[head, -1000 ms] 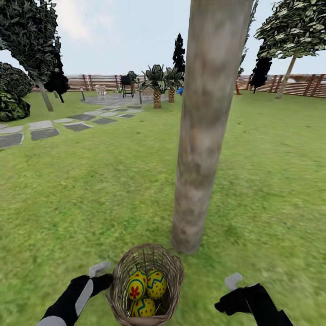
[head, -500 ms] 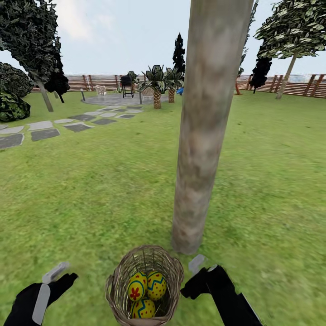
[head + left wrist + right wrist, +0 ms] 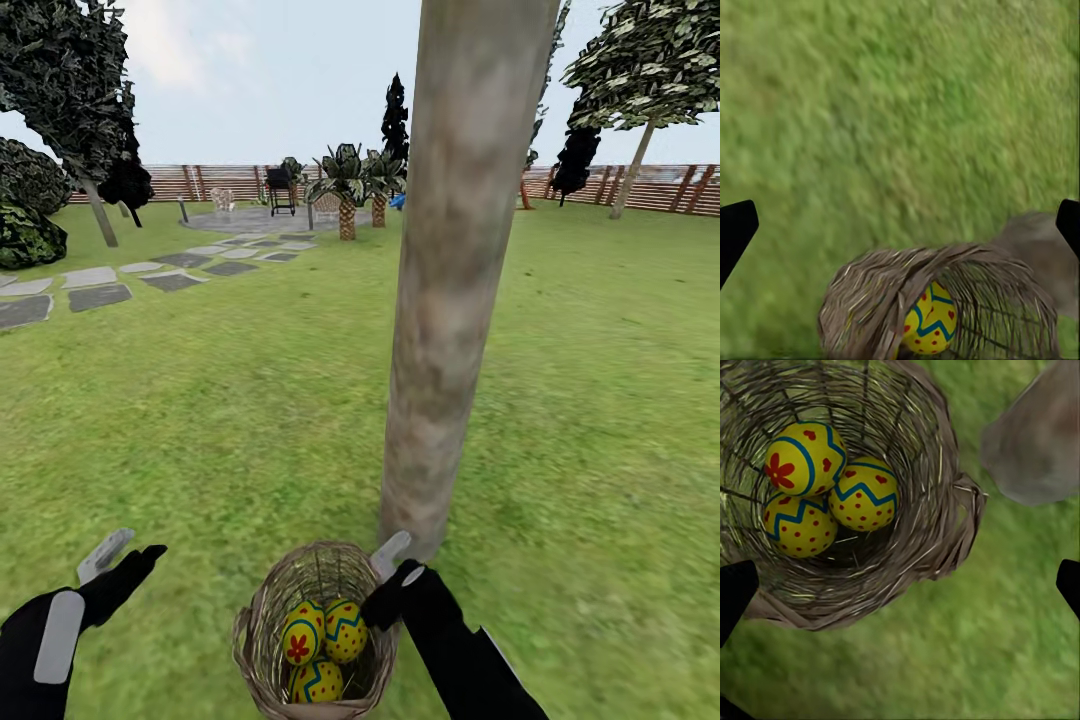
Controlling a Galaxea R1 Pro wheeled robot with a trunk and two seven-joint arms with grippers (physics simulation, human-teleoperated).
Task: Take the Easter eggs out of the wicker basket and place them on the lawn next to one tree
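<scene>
At this moment all three Easter eggs (image 3: pixel 320 640) were lying together inside the wicker basket (image 3: pixel 262 600), so nothing of the task was done. The basket stood on the lawn (image 3: pixel 200 420), just beside the tree (image 3: pixel 450 330). My right gripper (image 3: pixel 392 568) hovered at the basket rim, fingers spread and holding nothing. My left gripper (image 3: pixel 112 560) was off to the side, also open and empty.

The wicker basket (image 3: pixel 945 517) is showing rough brown woven strands with a thick braided rim. The Easter eggs (image 3: pixel 862 495) are looking smooth, painted and faintly glossy. The tree (image 3: pixel 450 300) trunk is appearing mottled and matt, and the lawn (image 3: pixel 200 400) is looking soft and mottled.
</scene>
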